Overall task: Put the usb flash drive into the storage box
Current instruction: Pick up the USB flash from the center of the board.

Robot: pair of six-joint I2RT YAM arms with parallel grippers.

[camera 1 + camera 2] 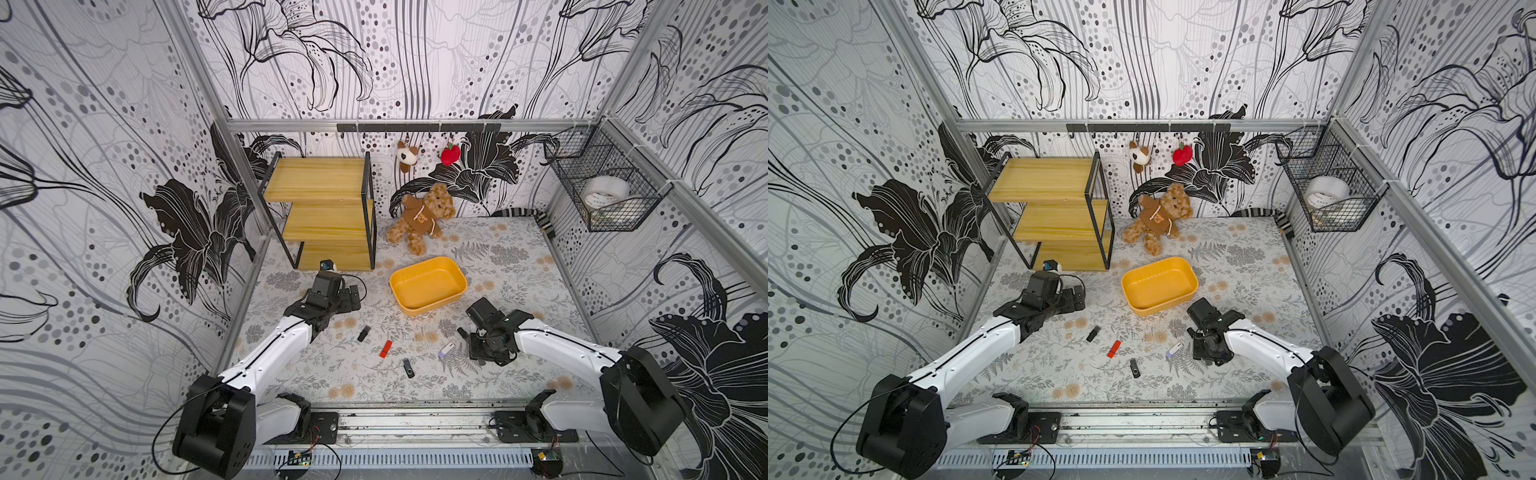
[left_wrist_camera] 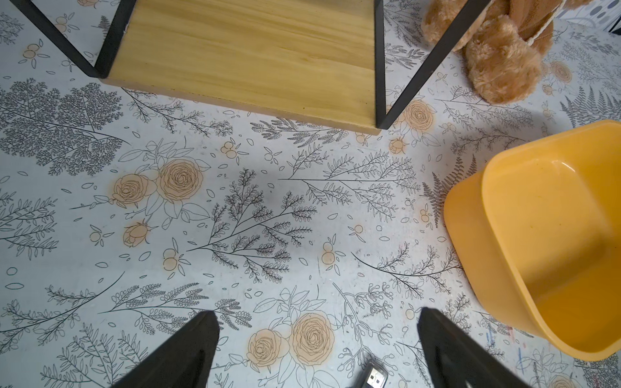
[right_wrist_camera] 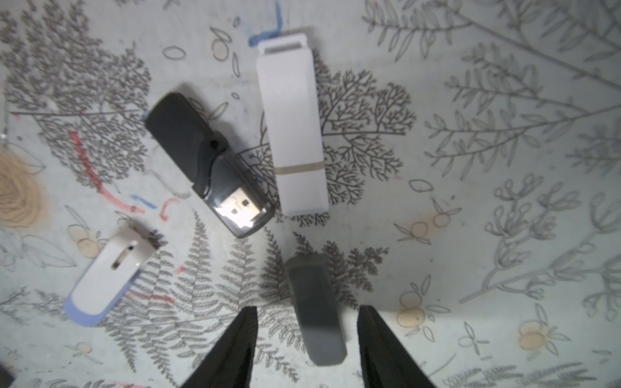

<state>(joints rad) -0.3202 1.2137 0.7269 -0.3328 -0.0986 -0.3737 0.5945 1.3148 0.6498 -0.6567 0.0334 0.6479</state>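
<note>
The yellow-orange storage box (image 1: 430, 308) (image 2: 470, 231) stands empty mid-table. Several usb flash drives lie in front of it: a black one (image 1: 363, 333), a red one (image 1: 385, 349), another black one (image 1: 408, 368) and a white-and-blue one (image 1: 446, 349). My right gripper (image 3: 307, 309) is down at the table, open, with a dark grey drive (image 3: 316, 322) lying between its fingers and a gap on both sides. My left gripper (image 2: 316, 312) hovers wide open left of the box. A black drive's metal plug (image 2: 373, 376) shows at that view's edge.
A wooden shelf rack (image 1: 324, 212) stands at the back left, with a teddy bear (image 1: 422, 216) against the back wall behind the box. A black wire basket (image 1: 602, 187) hangs on the right wall. The right wrist view also shows a black clear-capped drive (image 3: 208, 164) and a long pale drive (image 3: 290, 124).
</note>
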